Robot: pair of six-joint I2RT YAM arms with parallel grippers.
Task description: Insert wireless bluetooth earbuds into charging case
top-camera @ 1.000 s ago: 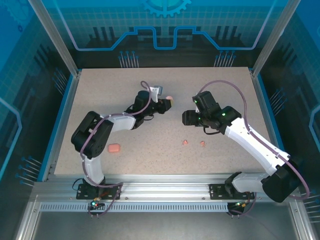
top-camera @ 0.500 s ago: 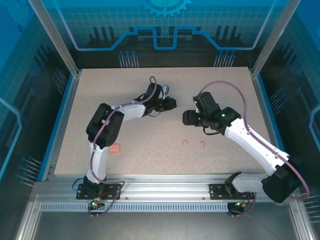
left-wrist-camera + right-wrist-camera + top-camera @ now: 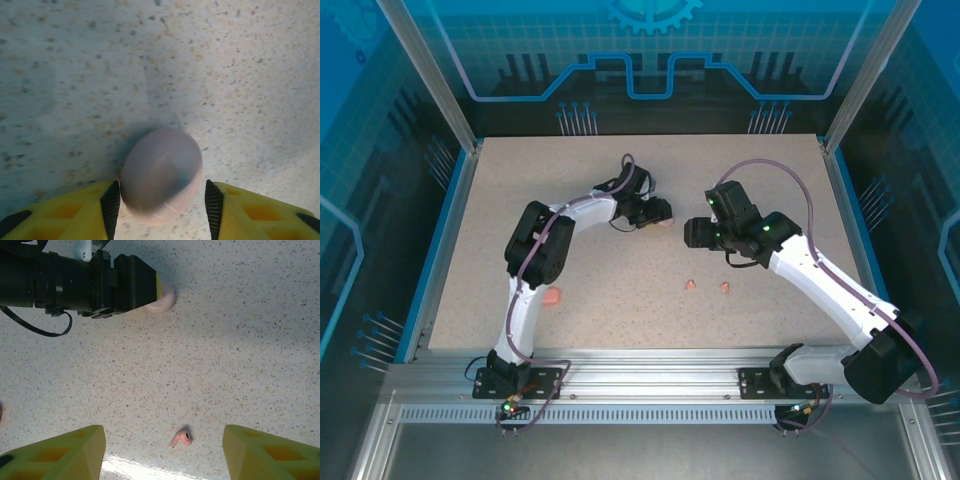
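Note:
The round pink charging case (image 3: 161, 172) lies on the speckled table between the fingers of my left gripper (image 3: 162, 202). The jaws stand open around it, the left pad close against it and a gap at the right pad. In the top view the left gripper (image 3: 660, 212) is at the table's middle, with the case's edge (image 3: 667, 222) peeking out. The right wrist view has the case (image 3: 165, 302) beside the left gripper (image 3: 135, 282). My right gripper (image 3: 162, 450) hovers open and empty above one pink earbud (image 3: 182, 437). Two earbuds (image 3: 690, 285) (image 3: 725, 288) lie near the right gripper (image 3: 690, 235).
A rounded-rectangular pink case (image 3: 552, 297) lies at the front left, partly behind the left arm's lower link. Blue rails and glass walls border the table (image 3: 520, 200). A purple cable loops over the right arm (image 3: 790, 190).
The left gripper came down to the table with the round case and its jaws opened, letting the case go. The right arm has stayed put.

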